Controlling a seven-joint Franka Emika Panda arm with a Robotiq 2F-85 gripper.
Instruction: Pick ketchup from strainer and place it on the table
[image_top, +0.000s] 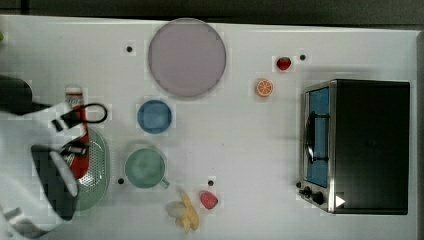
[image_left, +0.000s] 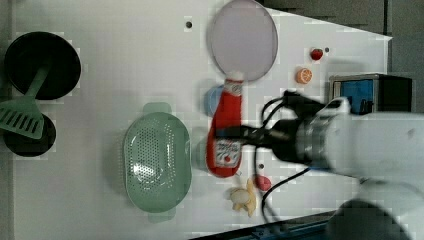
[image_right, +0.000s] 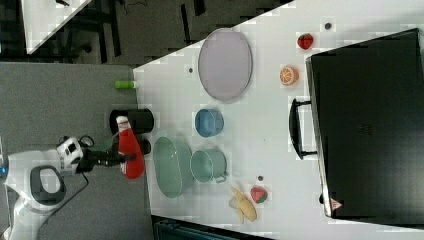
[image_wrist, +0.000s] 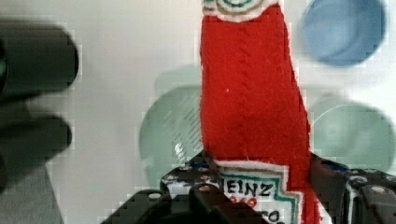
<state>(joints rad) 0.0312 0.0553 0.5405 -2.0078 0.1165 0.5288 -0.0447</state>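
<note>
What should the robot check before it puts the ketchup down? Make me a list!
1. Gripper shut on the ketchup: ok.
2. Ketchup lifted out of the strainer: ok, the left view shows the strainer empty.
3. Bare table to land on: ok.
4. Blue bowl and green mug close by: not ok, steer away.
5. Ketchup already touching the table: no, still in the air.

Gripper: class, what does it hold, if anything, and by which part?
The gripper holds the red squeeze ketchup bottle across its lower body, at the white label, clear above the pale green strainer.
</note>
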